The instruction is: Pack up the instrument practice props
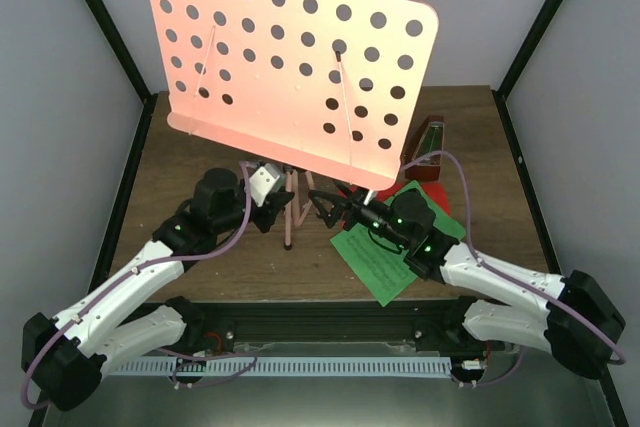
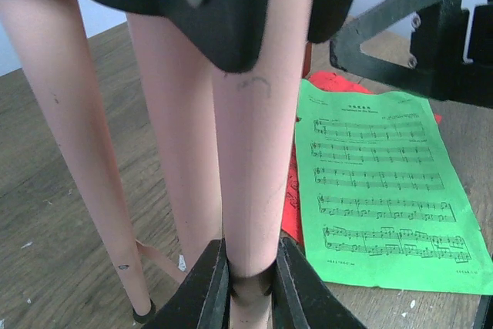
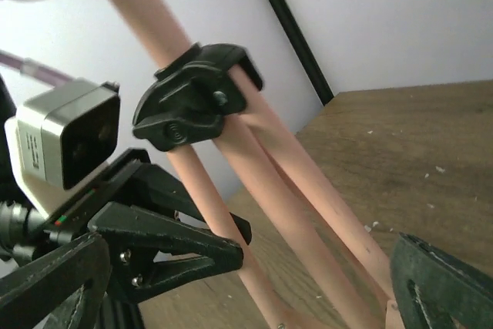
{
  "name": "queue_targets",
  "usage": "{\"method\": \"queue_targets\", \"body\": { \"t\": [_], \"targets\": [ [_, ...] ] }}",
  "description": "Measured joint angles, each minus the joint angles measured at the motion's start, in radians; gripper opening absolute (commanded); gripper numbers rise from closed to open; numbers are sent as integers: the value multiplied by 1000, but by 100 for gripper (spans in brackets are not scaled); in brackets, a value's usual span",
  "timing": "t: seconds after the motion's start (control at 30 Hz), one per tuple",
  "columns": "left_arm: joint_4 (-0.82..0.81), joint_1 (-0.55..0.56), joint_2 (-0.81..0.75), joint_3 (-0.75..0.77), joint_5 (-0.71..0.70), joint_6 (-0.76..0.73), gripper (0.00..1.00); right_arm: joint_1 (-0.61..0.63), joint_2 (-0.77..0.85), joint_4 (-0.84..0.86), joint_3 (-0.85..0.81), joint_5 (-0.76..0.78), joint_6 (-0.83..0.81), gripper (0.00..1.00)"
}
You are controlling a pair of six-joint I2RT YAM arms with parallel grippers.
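Centre of top view: music stand upright, unfolded. Left gripper clamps one tripod leg; right gripper gapes wide beside the legs. Green sheet, red sheet and metronome lie loose at right. Nothing looks packed yet.

top view: metronome just right of music stand desk; red sheet mostly under green sheet | left wrist: stand legs cut off by top edge, green sheet's lower right corner off-frame | right wrist: right gripper jaws cropped at bottom edge, pale blur top-left unidentifiable
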State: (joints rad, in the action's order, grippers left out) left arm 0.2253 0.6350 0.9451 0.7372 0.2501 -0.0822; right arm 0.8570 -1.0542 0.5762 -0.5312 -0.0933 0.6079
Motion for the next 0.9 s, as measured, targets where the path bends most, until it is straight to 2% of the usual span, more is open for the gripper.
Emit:
{"method": "queue_targets", "body": {
  "t": [0.17, 0.4, 0.6, 0.9],
  "targets": [
    [-1, 0, 1, 0, 6, -3, 0, 0, -74, 5, -80, -51, -233, 100],
    [-5, 0, 1, -2, 13, -5, 0, 0, -234, 63, -185, -51, -425, 100],
    [-7, 0, 1, -3, 19, -9, 0, 0, -330, 77, -217, -48, -536, 100],
    [-11, -2, 5, -3, 21, -8, 0, -3, -410, 115, -296, -50, -595, 95]
  ]
}}
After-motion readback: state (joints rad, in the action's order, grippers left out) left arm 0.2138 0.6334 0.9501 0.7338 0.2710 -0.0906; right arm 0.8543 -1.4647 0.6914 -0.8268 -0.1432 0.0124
